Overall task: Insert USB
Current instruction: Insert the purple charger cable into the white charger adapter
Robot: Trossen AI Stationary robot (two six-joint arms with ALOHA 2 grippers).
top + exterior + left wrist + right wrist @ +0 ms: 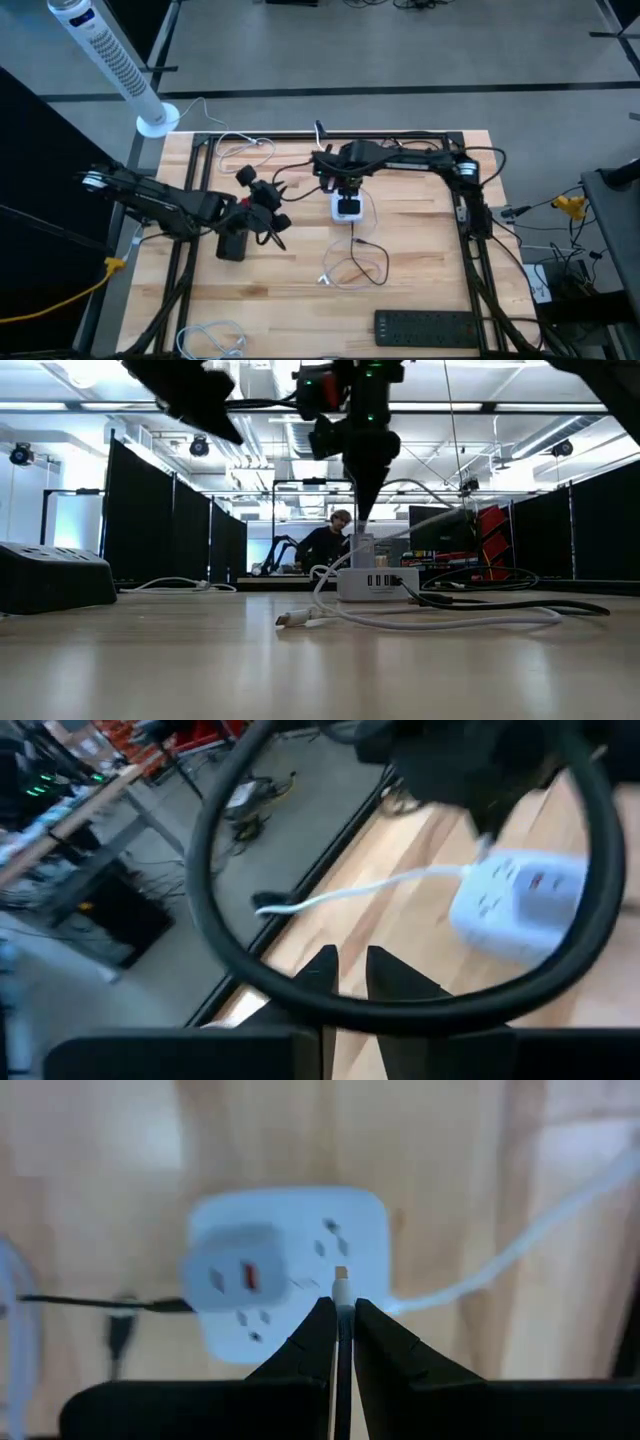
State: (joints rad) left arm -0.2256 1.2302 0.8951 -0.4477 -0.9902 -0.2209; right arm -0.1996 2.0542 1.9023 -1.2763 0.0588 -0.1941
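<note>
A white charging hub [347, 208] sits flat on the wooden table [420, 220], with a row of USB ports on its side [378, 582] and a white adapter on top [235, 1270]. My right gripper [342, 1308] points down just above it [361, 510], shut on a white USB plug [341, 1292]. A loose white cable end [287, 620] and a black cable [366, 246] lie on the table in front of the hub. My left gripper [272, 222] hangs left of the hub, fingers [322, 968] a narrow gap apart with nothing between them. My right gripper pinches the white USB plug between its two fingertips [318, 1320], coming from above and pointing down. The plug's metal tip [341, 1273] sticks out below the fingers, along their line, over the hub's top face and clear of it. Its cord runs back between the fingers.
A black power strip [430, 327] lies near the front right edge. A coiled white cable [215, 340] rests at the front left. A white tower fan [110, 60] stands beyond the far left corner. A black cable loop [215, 920] crosses the left wrist view. A person [325, 542] sits in the room behind.
</note>
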